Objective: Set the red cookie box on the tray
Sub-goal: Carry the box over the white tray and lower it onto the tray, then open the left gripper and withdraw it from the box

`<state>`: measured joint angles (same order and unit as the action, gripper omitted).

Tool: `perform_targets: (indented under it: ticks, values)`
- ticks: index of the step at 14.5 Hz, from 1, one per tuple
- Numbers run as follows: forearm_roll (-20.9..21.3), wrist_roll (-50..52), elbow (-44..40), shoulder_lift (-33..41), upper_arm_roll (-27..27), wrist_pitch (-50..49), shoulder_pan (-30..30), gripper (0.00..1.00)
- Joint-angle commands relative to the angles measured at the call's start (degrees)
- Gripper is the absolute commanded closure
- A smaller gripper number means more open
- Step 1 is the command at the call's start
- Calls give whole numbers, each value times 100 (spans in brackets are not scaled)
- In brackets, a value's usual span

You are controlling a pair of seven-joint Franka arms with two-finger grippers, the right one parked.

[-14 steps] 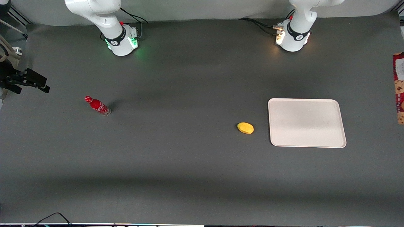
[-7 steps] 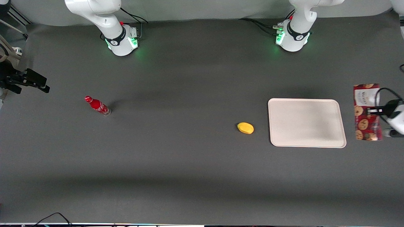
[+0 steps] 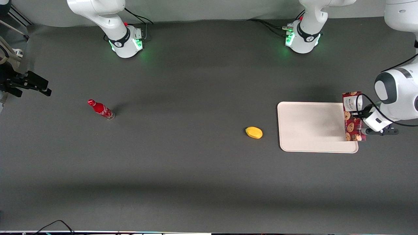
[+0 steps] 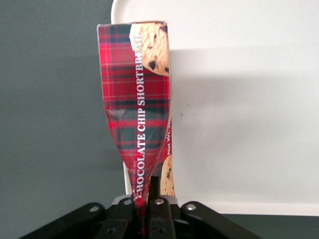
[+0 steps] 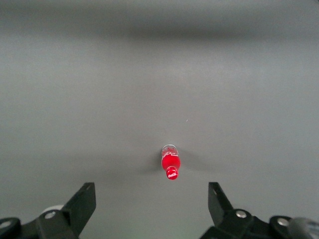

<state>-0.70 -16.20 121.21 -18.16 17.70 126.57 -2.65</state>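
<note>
The red cookie box [image 3: 352,116] is a long dark-red tartan box with cookie prints and a white label panel. It hangs over the tray's [image 3: 310,127] edge nearest the working arm's end of the table. My left gripper [image 3: 361,115] is shut on the box, pinching one long side so the cardboard is squeezed in. In the left wrist view the box [image 4: 137,109] stands out from my gripper [image 4: 148,199], crossing the rim of the cream-white tray [image 4: 239,114]. I cannot tell whether the box touches the tray.
A yellow mango-like fruit [image 3: 254,132] lies on the grey mat beside the tray, toward the parked arm's end. A small red bottle [image 3: 100,109] stands far off toward the parked arm's end, and shows in the right wrist view as the bottle [image 5: 170,163].
My left gripper has carried the cookie box from the table's edge toward the tray. The box now overlaps the tray's rim, and more of the arm has come into view.
</note>
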Motion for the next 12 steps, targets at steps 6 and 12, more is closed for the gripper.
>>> perform_targets:
  ticks: [6, 12]
  values:
    - [-1, -41, -1622, 278, -30, -2059, 27, 0]
    - [8, 99, -4463, 295, -240, -5437, 10, 0]
